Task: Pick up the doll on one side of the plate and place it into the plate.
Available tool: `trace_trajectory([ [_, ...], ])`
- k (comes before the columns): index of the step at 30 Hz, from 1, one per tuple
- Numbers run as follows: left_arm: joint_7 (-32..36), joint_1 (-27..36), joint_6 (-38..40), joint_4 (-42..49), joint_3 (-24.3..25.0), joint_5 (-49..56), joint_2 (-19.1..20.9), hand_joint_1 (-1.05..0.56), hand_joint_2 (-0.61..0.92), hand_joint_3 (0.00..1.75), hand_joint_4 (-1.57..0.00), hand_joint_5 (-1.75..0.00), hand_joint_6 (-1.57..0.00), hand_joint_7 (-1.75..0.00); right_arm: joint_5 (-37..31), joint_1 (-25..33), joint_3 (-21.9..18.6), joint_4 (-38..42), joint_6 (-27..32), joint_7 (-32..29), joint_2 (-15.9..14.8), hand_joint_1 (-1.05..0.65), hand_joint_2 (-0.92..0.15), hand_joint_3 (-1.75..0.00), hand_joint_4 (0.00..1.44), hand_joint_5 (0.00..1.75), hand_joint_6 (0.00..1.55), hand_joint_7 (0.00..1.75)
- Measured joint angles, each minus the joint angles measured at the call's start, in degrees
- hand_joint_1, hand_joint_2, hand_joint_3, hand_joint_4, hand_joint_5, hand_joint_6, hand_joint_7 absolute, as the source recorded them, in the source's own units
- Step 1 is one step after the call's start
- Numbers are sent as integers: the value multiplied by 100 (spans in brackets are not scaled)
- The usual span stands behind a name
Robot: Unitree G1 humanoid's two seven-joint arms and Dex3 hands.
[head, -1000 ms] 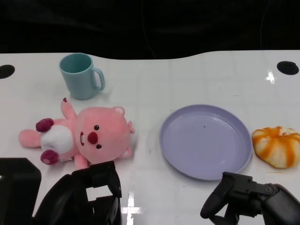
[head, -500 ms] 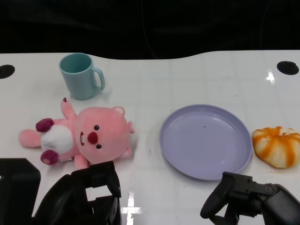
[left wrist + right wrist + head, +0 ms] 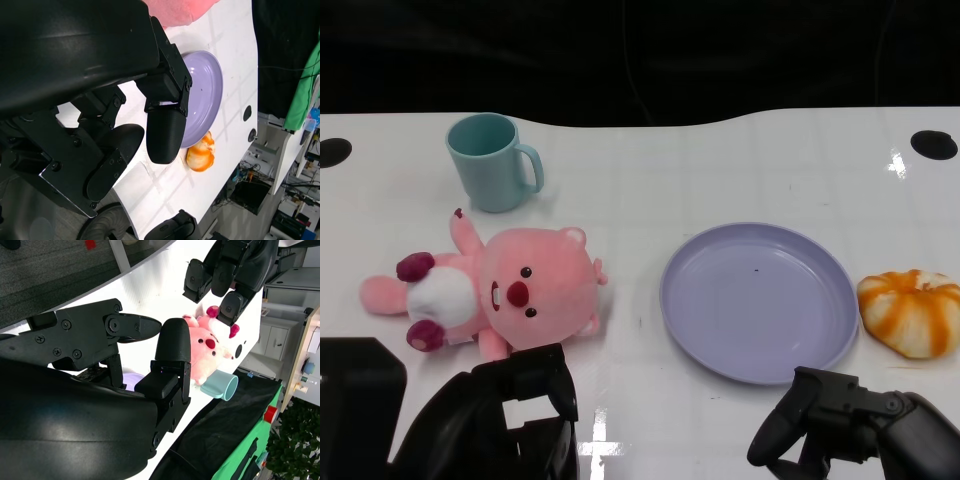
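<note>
A pink plush doll (image 3: 495, 293) with a white belly lies on its back on the white table, to the left of the lavender plate (image 3: 757, 300); the plate holds nothing. My left hand (image 3: 490, 420) sits at the table's front edge just below the doll, fingers apart, holding nothing. My right hand (image 3: 850, 430) rests at the front right, below the plate's rim, and is also empty. The right wrist view shows the doll (image 3: 209, 356) beyond my left hand's fingers (image 3: 225, 275). In the left wrist view the plate (image 3: 202, 95) shows past my own fingers (image 3: 165, 132).
A teal mug (image 3: 492, 162) stands behind the doll at the back left. An orange-and-white striped plush (image 3: 912, 311) lies right of the plate, and appears again as the orange plush (image 3: 201, 154) in the left wrist view. Black round marks sit at the table's far corners.
</note>
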Motion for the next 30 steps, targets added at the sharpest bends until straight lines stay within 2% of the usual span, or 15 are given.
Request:
trace_trajectory([
  [6,0,1,-69,7,60,-17,-28,-11,31,154,-92,-173,-81,-163,0,0,0,1,-1,0,0,-25,-92,-35,66,159,59,129],
  [10,-29,8,-412,31,92,-1,-99,-13,35,142,-85,-159,-81,-128,-1,-6,3,4,-1,0,0,-25,-92,-35,66,159,60,129],
  [13,-51,11,-701,53,110,58,-126,-19,31,138,-78,-152,-77,-114,-7,-13,11,6,-1,-1,0,-25,-92,-35,66,158,60,129],
  [15,-93,14,-974,125,116,112,-140,-24,40,117,-71,-144,-70,-101,-8,-20,14,12,-1,-1,0,-25,-92,-34,66,158,60,129],
  [17,-171,15,-1271,204,118,246,-135,-30,59,76,-60,-129,-65,-79,-8,-23,19,17,-1,-2,1,-25,-92,-34,66,158,60,129],
  [21,-205,10,-1860,270,86,936,27,-39,86,23,-43,-104,-58,-43,-14,-26,33,17,6,-2,0,-25,-92,-35,67,158,60,129],
  [23,-210,1,-2166,317,65,1251,128,-46,91,15,-34,-95,-52,-32,-25,-32,49,15,10,-2,0,-26,-92,-35,67,158,59,129],
  [30,-174,-105,-2913,377,80,2202,272,-58,92,9,-14,-80,-39,-18,-24,-61,141,15,45,-4,2,-26,-92,-35,67,159,60,130],
])
